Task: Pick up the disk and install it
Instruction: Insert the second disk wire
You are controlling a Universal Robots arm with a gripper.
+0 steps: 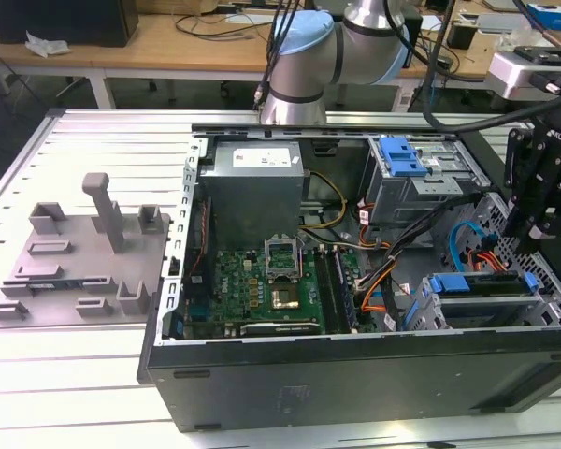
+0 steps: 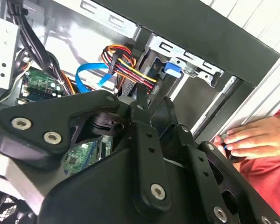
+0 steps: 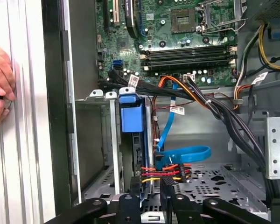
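The disk (image 1: pixel 477 283) stands on edge in the drive bay at the near corner of the open computer case, on the exterior view's right; blue rails show along its top. In the first wrist view the disk (image 3: pixel 140 149) sits between the bay's metal walls, its blue carrier tab at one end. My gripper (image 1: pixel 531 238) hangs just above the bay's far end, apart from the disk. In the first wrist view my gripper (image 3: pixel 150 198) is open, its black fingers a small gap apart beside a red, yellow and orange cable plug. The second wrist view has the gripper (image 2: pixel 151 105) above the same wires.
A person's hand (image 3: pixel 0 79) rests on the table ribs outside the case wall, beside the bay; the hand (image 2: pixel 252 137) has a red sleeve. A blue flat cable (image 3: pixel 182 154) and black bundles cross beside the bay. A grey box (image 1: pixel 257 182), upper bay (image 1: pixel 402 159) and grey fixture (image 1: pixel 84 253) lie further off.
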